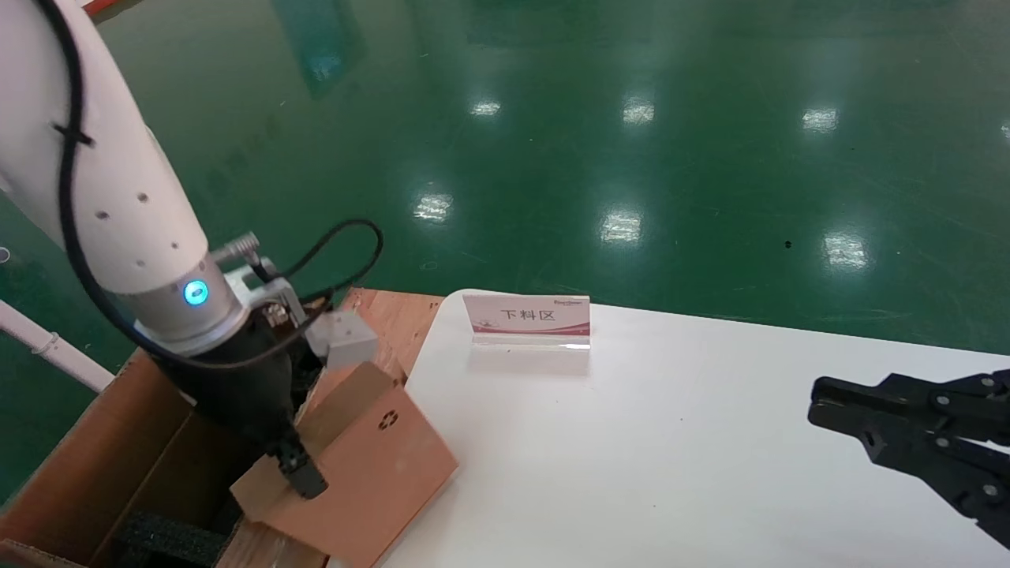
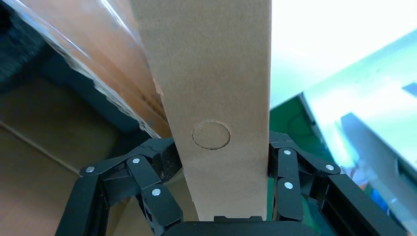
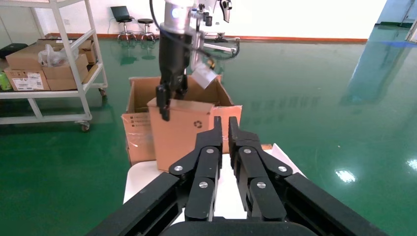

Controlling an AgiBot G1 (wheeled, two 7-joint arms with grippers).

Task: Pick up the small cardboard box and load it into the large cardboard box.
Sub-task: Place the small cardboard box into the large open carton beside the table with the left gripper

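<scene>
My left gripper [image 1: 304, 475] is shut on the upper edge of the small cardboard box [image 1: 371, 473], a flat brown box with a recycling symbol. It holds the box tilted, partly over the white table's left end and partly over the large cardboard box [image 1: 95, 450]. In the left wrist view the small box [image 2: 216, 88] sits between the fingers [image 2: 287, 182] of my left gripper [image 2: 221, 162], beside the carton's taped flap [image 2: 93, 59] and black foam [image 2: 19, 49]. My right gripper [image 1: 821, 404] is shut and empty over the table's right side. The right wrist view shows my right gripper [image 3: 222, 129], the small box [image 3: 179, 137] and the carton [image 3: 137, 132].
A white table [image 1: 671, 450] carries a small sign stand [image 1: 527, 318] near its far edge. Green floor lies behind the carton. A shelf cart with boxes [image 3: 49, 64] stands far off on the green floor.
</scene>
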